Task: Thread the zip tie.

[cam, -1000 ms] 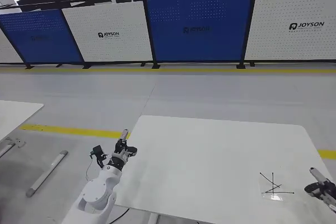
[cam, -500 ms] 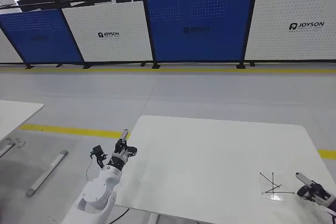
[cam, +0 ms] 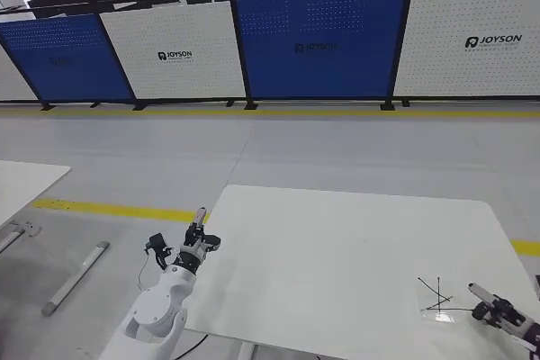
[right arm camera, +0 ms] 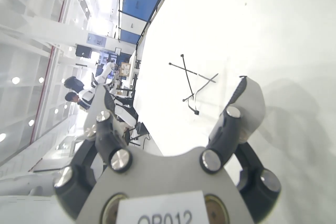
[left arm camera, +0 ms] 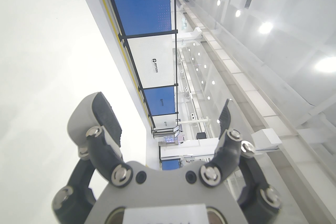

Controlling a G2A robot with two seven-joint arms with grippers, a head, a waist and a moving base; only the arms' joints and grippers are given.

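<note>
While the left arm waits at one edge of the white table (cam: 342, 234) and the right arm moves in from the opposite edge, the top view puts the zip ties (cam: 439, 297) in the lower right of the frame: a small tangle of black strips crossing one another flat on the tabletop. The right gripper (cam: 479, 295) is just beside them, nose pointed their way, and that looks to me like a line-up for a pick. Over at lower left, the left gripper (cam: 198, 219) hangs at the table's edge, well apart from the ties; parked, I'd say, until its half of the threading comes. Nothing lies between either arm and the ties. Blue and white panels (cam: 319, 45) stand far back, beyond a yellow line (cam: 117, 210) on the floor.

On to the left wrist view: the left gripper (left arm camera: 165, 109) is spread wide with nothing between its pads, bare table (left arm camera: 39, 25) alongside.

And the right wrist view: the right gripper (right arm camera: 174, 93) also gapes wide and empty, with the zip ties (right arm camera: 187, 78) just ahead, framed between its two fingers. They overlap, so singling out one strip is the tricky bit, I reckon.
</note>
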